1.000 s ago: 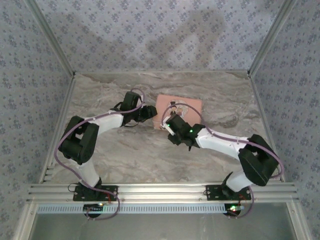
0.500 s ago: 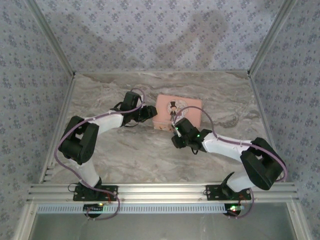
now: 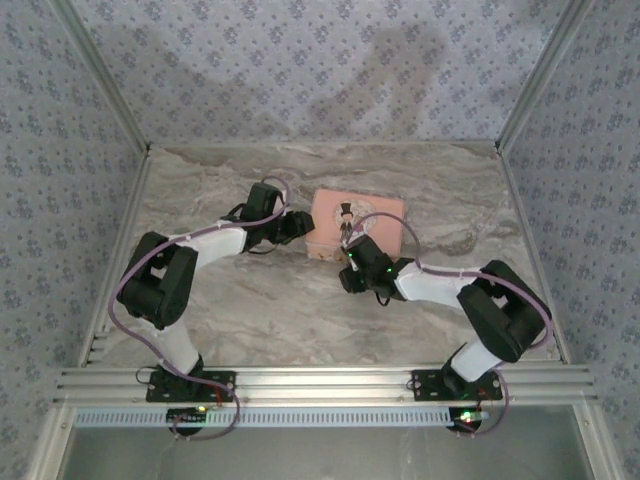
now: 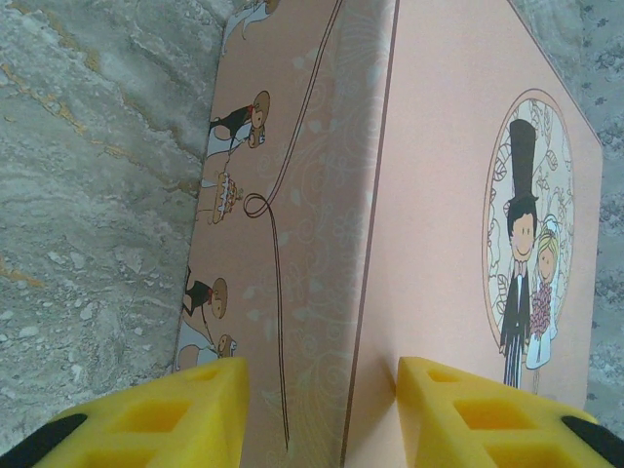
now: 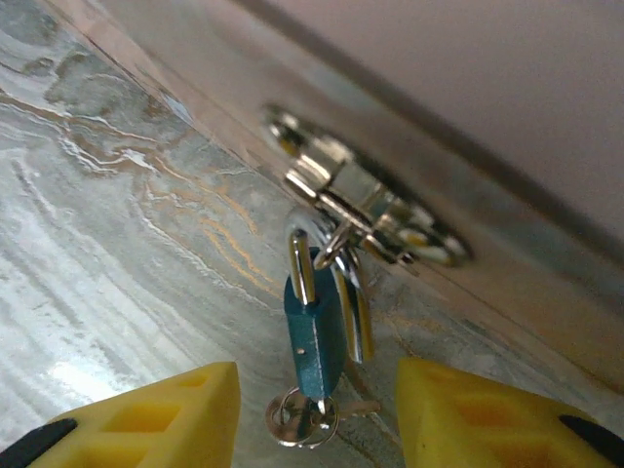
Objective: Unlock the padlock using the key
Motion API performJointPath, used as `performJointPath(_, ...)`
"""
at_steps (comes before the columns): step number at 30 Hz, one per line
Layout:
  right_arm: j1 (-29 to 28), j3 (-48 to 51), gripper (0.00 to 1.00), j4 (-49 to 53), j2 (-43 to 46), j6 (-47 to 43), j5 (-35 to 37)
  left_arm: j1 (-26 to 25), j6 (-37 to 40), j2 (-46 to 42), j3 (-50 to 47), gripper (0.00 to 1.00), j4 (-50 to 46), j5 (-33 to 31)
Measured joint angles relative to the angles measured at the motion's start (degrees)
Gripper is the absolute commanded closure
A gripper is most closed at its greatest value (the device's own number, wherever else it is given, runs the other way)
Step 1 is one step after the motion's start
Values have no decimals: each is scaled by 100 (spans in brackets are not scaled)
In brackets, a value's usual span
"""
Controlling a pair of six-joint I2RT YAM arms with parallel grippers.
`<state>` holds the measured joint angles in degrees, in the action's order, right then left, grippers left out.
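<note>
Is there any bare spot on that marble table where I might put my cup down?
Yes: the strip behind the pink box up to the back wall, the stretch right of it, and the table between the two arms' bases. Crowded: the box's left side, where the left gripper sits, and its front, where the right gripper faces the padlock.

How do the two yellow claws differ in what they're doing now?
The left gripper straddles an edge of the pink box; the right gripper straddles the blue padlock hanging from the latch, key at its bottom. The left is at the box's left end, the right at its near side. Both are open.
</note>
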<state>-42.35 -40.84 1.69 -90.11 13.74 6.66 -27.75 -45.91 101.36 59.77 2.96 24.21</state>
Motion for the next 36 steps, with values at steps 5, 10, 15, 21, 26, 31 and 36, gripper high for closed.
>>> performJointPath(5,0,-4,66,-42,-151,0,87,0,2,0,11,56,-22,0)
performJointPath(10,22,-4,98,-31,-146,-2,240,0,4,0,20,56,-35,0)
performJointPath(15,-17,-20,100,13,-101,-76,254,7,7,0,20,57,-39,2)
performJointPath(21,-219,-70,100,505,234,-592,275,42,7,0,20,57,-39,2)
performJointPath(26,-308,-210,100,914,361,-1064,256,76,7,2,20,56,-37,4)
performJointPath(31,-378,-667,100,1403,192,-1609,260,76,7,2,20,57,-31,9)
performJointPath(36,-507,-1012,100,1513,-205,-2190,334,103,4,4,20,57,-17,50)
